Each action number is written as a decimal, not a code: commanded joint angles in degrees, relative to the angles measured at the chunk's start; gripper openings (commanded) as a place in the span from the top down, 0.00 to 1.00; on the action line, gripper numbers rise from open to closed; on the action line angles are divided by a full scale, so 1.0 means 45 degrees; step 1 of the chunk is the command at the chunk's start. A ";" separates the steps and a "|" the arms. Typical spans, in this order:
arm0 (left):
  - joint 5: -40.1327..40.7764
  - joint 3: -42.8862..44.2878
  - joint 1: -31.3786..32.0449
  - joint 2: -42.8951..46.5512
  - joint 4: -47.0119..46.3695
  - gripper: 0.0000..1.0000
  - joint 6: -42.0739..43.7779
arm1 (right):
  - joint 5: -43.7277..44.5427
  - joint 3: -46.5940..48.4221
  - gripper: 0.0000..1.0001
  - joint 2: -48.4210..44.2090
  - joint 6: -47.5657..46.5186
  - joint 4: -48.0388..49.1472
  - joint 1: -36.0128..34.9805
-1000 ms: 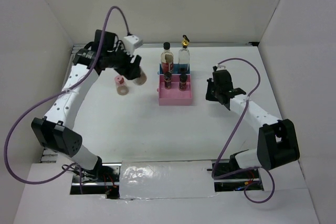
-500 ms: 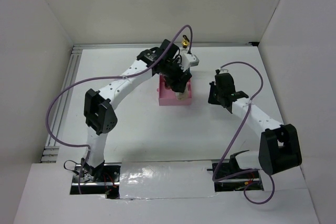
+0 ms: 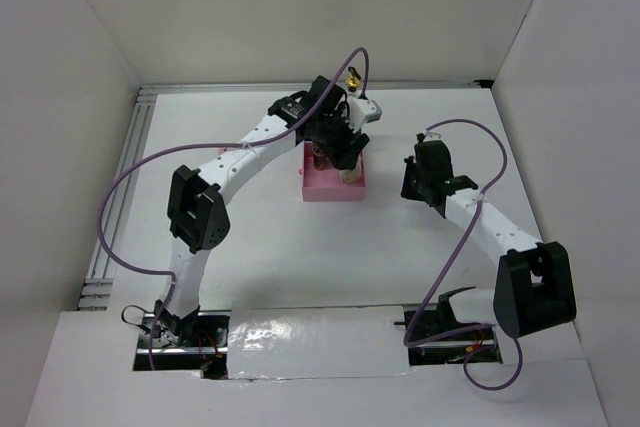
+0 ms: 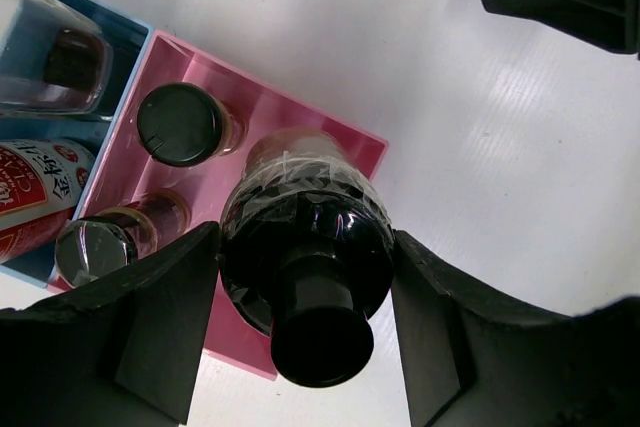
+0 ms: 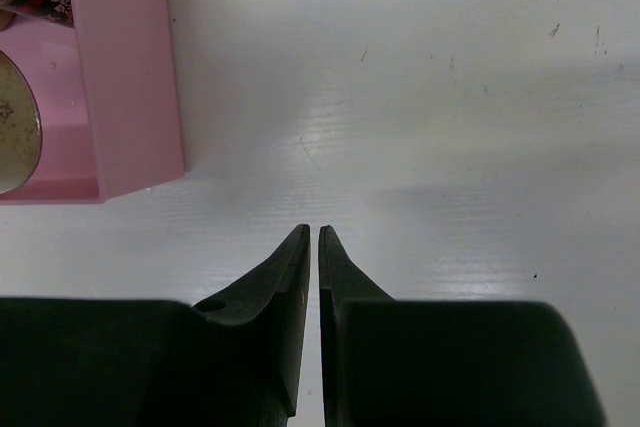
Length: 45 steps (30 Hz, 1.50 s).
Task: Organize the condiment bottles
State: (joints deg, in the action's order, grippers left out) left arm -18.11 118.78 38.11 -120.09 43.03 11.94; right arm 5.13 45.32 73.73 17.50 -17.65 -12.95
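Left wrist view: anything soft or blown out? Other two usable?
Left wrist: the held jar and the fingers sit near the lens and look slightly soft; the table glares white at right. Right wrist: sharp, mild sheen across the table beside the pink tray. Top external: even light, soft shadows, glare only on the shiny strip at the near edge.

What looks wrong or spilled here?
Nothing stands out. The bottles in the tray stand upright, no spill shows, and the left tool holds a dark-capped jar over the tray's pink part.
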 commanded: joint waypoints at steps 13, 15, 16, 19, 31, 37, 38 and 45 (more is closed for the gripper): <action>0.0587 0.0030 0.0145 -0.0890 -0.1144 1.00 0.0100 | -0.0045 0.0183 0.85 0.0001 -0.0158 0.0094 0.0163; 0.0528 -0.0087 0.0164 -0.0969 -0.1221 1.00 0.0041 | -0.0065 0.0124 0.85 -0.0038 -0.0138 0.0094 0.0163; 0.0547 -0.0281 0.0184 -0.0969 -0.1415 1.00 0.0060 | -0.0065 0.0124 0.85 -0.0038 -0.0157 0.0075 0.0182; 0.0645 -0.0303 0.0204 -0.1163 -0.1592 1.00 0.0041 | -0.0103 0.0066 0.85 -0.0038 -0.0157 0.0074 0.0183; 0.0528 -0.0204 0.0204 -0.1516 -0.1456 0.57 -0.0116 | 0.0013 0.0046 0.80 -0.0155 -0.0158 -0.0023 0.0163; 0.0450 -0.0205 0.0203 -0.1282 -0.1436 0.24 -0.0213 | -0.0065 0.0046 0.77 -0.0175 -0.0158 -0.0043 0.0183; 0.0450 -0.0088 0.0204 -0.1262 -0.1417 0.21 -0.0213 | -0.0065 0.0046 0.77 -0.0174 -0.0158 -0.0023 0.0183; 0.0294 0.0147 0.0204 -0.0911 -0.1182 0.04 -0.0272 | -0.0104 0.0046 0.77 -0.0272 -0.0177 -0.0043 0.0183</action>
State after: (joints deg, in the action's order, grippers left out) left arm -15.33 117.03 38.70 -127.52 38.50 11.57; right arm 4.93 45.32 73.73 17.06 -17.76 -12.49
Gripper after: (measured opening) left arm 0.956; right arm 0.229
